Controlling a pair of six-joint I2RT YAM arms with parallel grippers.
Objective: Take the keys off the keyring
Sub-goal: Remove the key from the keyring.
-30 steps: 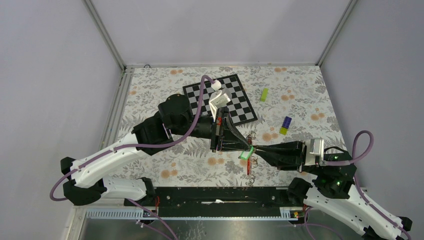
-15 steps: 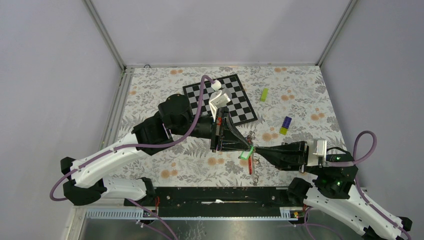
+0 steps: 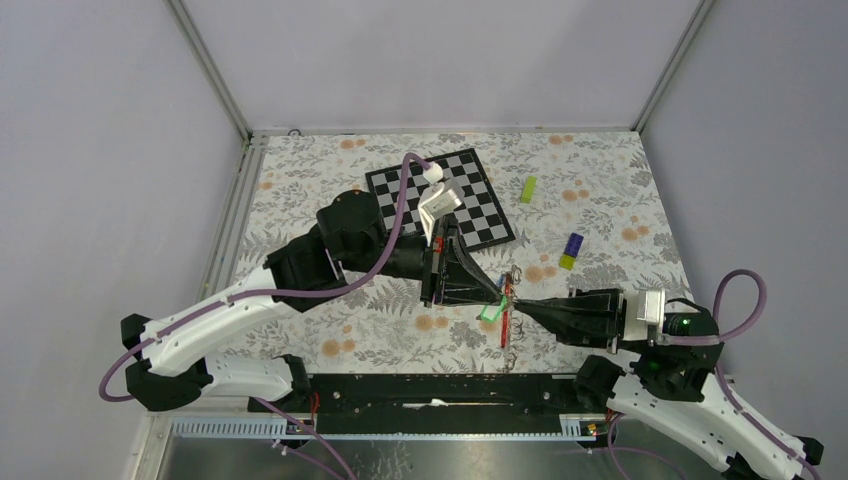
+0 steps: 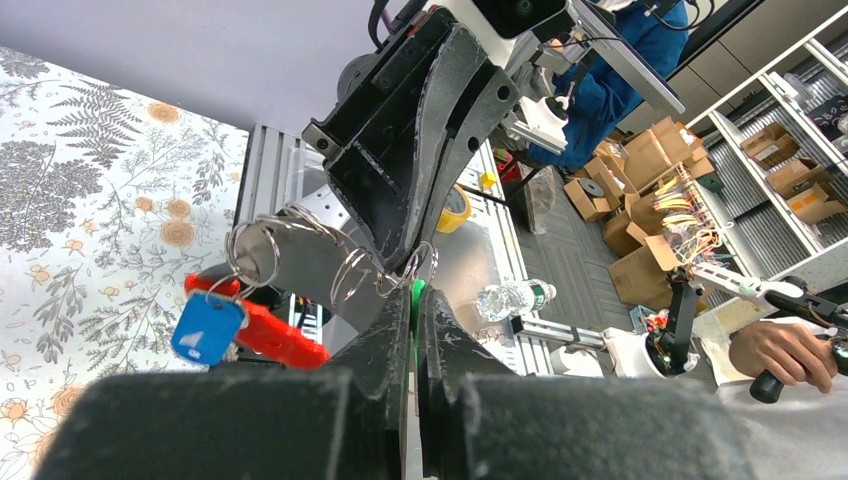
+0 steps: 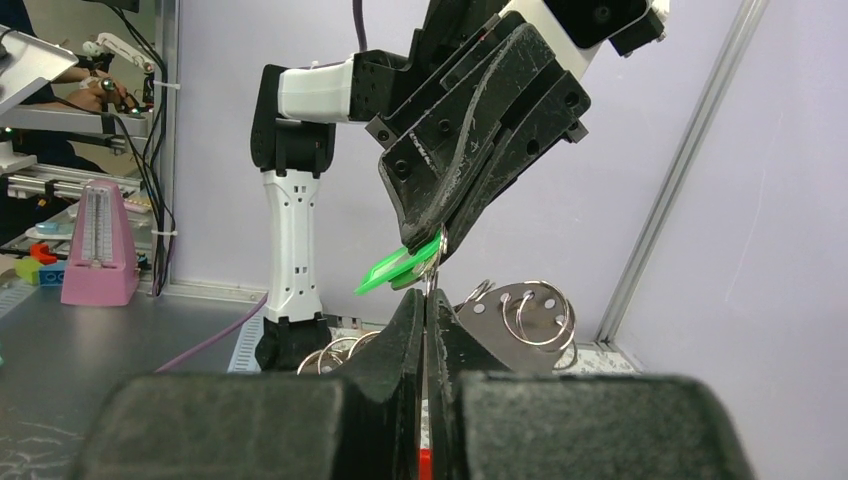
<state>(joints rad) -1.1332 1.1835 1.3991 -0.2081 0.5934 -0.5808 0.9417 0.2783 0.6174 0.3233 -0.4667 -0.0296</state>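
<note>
- L gripper [image 3: 499, 297]: fingers pressed together, clamped on the head of the green key [image 5: 393, 270]. The green head sticks out sideways at the tips.
- R gripper [image 3: 520, 306]: fingers squeezed tight w/ no gap. A thin silvery bit of the keyring [image 5: 527, 318] runs down into the slit. Can't tell if that bit is ring wire or key blade.
- The two grippers meet tip to tip, off the chessboard [image 3: 440, 200], just past its near-right corner on the arm-base side.
- Keyring bunch hangs between the tips, lifted clear of the table [image 3: 300, 190]. Several wire loops fan out on both sides.
- Blue key [image 4: 205, 330] dangles from a loop, touching the red strap [image 4: 268, 337]. The blue key is on the bunch's far side, closer to the chessboard than the green key.
- At least one flat silvery piece sits among the loops. Too small to tell if it's a key.
- Lime block [image 3: 527, 189]: on the table just right of the chessboard's far-right corner, well apart from the bunch.
- Purple-yellow block [image 3: 572, 250]: right of the chessboard's near-right corner, apart from both grippers.
</note>
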